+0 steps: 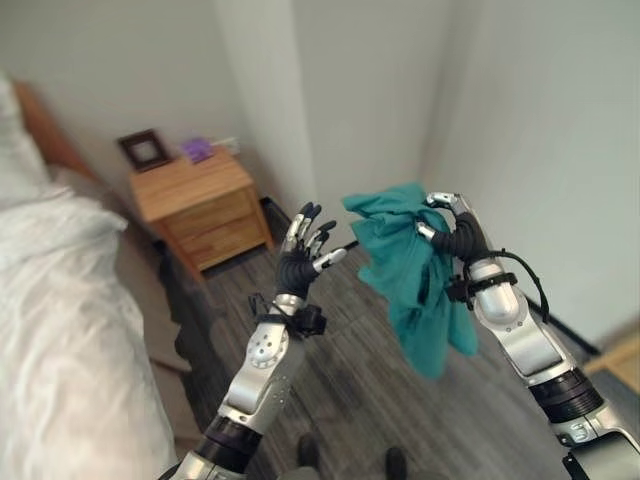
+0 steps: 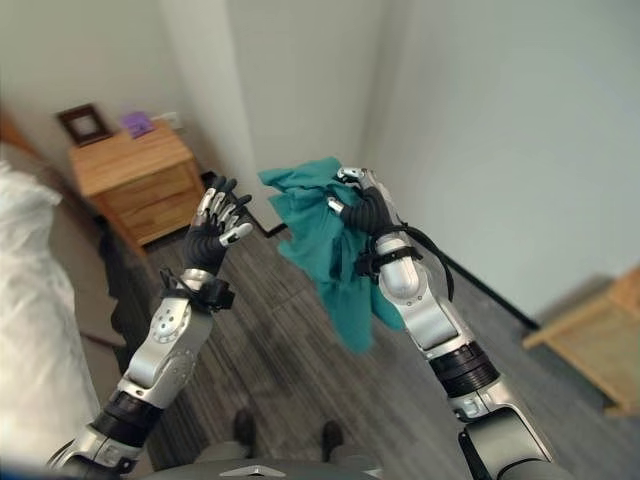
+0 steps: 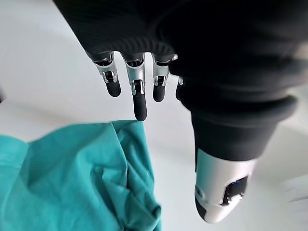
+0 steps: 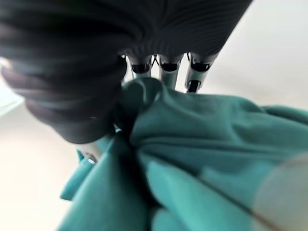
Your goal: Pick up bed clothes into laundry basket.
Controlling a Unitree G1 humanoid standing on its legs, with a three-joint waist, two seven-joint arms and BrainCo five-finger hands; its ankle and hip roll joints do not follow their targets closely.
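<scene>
Right robot hand (image 1: pixel 447 226) gripping teal cloth (image 1: pixel 408 270), nightstand (image 1: pixel 198 205) nearby

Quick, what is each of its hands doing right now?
Left hand: open, holding nothing.
Right hand: shut on the teal cloth.

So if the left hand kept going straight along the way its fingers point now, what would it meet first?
Probably the teal cloth held up by the right hand. The left hand is open and apart from it, though depth is hard to judge.
</scene>
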